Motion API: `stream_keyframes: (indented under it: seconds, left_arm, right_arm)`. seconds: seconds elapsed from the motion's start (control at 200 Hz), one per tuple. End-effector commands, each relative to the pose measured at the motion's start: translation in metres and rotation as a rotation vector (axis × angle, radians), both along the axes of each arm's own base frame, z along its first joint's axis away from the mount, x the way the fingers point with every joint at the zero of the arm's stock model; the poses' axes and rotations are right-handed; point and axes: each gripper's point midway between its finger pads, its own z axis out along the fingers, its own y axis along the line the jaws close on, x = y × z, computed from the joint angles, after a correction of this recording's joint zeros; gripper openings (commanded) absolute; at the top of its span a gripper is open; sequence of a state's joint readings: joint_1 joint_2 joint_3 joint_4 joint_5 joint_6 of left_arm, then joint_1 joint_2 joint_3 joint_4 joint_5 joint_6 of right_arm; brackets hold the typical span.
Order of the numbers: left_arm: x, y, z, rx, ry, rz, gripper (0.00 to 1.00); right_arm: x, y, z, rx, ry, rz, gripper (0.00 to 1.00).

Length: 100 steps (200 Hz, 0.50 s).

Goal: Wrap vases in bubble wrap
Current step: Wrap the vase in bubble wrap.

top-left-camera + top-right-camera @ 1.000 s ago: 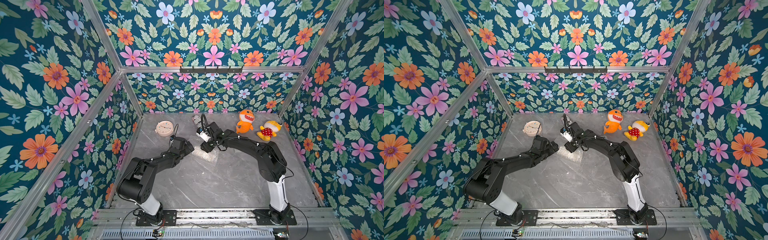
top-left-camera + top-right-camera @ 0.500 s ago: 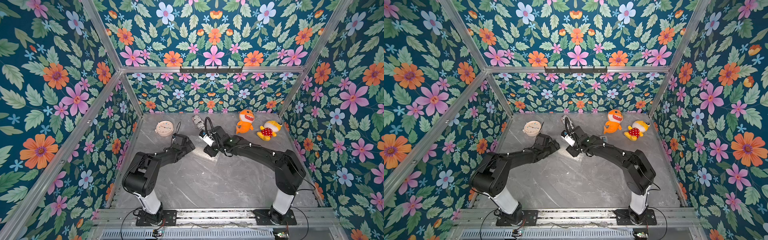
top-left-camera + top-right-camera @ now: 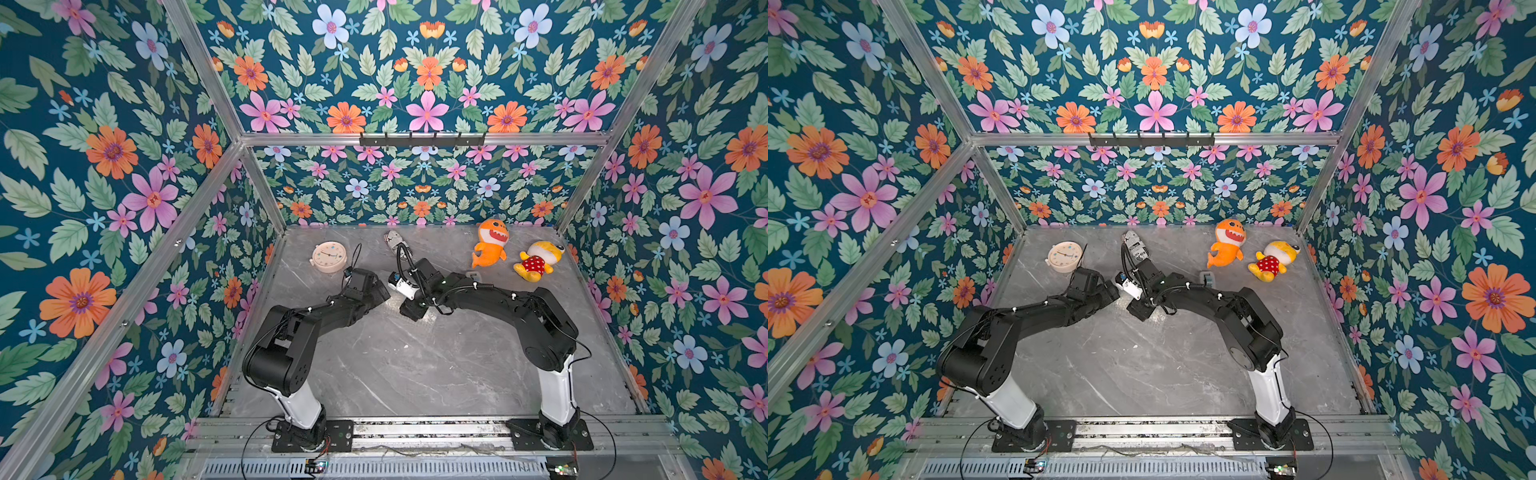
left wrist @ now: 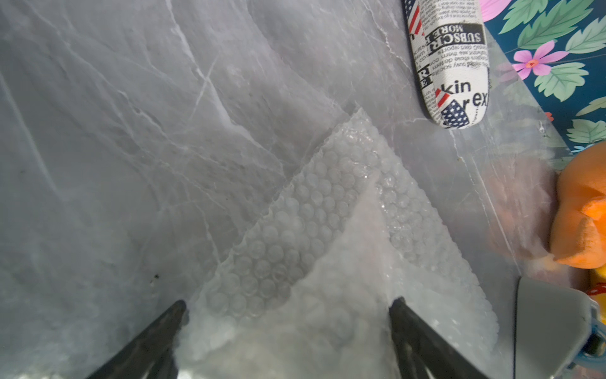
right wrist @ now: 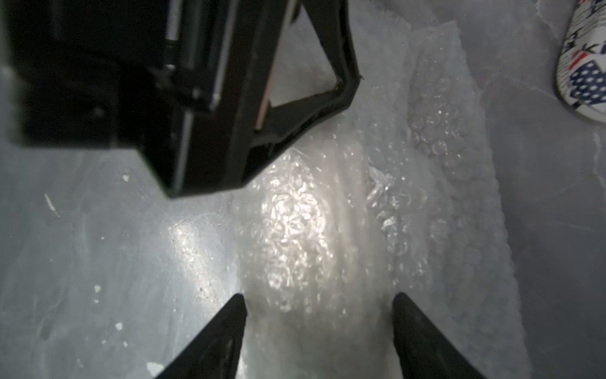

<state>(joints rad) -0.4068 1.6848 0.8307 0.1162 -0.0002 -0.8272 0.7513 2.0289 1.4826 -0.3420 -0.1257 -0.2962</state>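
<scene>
Since half a second ago our right arm has drawn its elbow back in from the right wall; the things on the table lie as before. We see the grey marble table with both arms reaching to its middle, the left arm coming from the near left.

Between the two wrists, a little to the far side of the middle, lies the bubble wrap. It is folded over the vase, which shows only as a pale long body under the plastic.

Our left gripper stands wide open over this bundle, one finger on either side, and it holds nothing. Our right gripper also has its fingers apart, close against both sides of the wrapped vase. Whether they press it we cannot tell.

At the far right lie an orange plush shark and a yellow plush toy. At the far left is a round clock. Just beyond the wrap lies a newspaper-printed cylinder.
</scene>
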Motion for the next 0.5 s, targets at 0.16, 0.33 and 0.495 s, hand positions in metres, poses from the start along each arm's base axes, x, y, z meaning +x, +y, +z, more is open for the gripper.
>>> stream_keyframes:
  seconds: [0.16,0.33,0.495]
  left_arm:
    - [-0.007,0.003,-0.004,0.022,0.010,-0.012,0.96]
    - [-0.009,0.012,0.003,0.044,-0.019,0.004,0.99]
    - [-0.012,0.024,0.017,0.067,-0.071,0.027,1.00]
  right_arm:
    - [-0.007,0.004,-0.009,0.003,0.091,0.042,0.66]
    - [-0.017,0.006,-0.017,0.020,0.155,0.048,0.56]
    - [-0.027,0.005,-0.023,0.031,0.209,0.034,0.51]
